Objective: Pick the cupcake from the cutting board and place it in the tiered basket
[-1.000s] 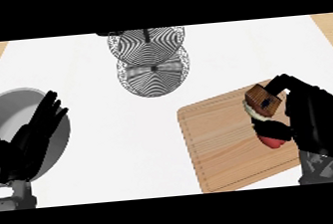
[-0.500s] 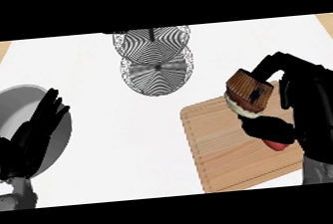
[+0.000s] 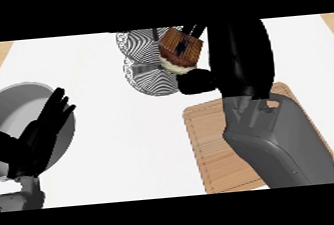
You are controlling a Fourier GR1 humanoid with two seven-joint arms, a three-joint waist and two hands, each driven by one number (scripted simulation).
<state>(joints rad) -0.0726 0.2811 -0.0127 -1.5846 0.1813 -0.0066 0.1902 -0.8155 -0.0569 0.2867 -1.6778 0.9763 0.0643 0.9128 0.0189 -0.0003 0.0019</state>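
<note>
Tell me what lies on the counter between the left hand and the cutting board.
Nothing: in the head view the white counter is bare between the left hand and the cutting board.

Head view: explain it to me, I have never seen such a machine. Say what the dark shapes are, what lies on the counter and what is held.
The picture looks steeply down from a humanoid robot's head onto a white counter. The black shapes are its hands on grey forearms. The right hand holds a brown cupcake over the wire tiered basket at the far side. Beneath its forearm lies a wooden cutting board. The left hand rests open at the view's left, in front of a grey bowl.
</note>
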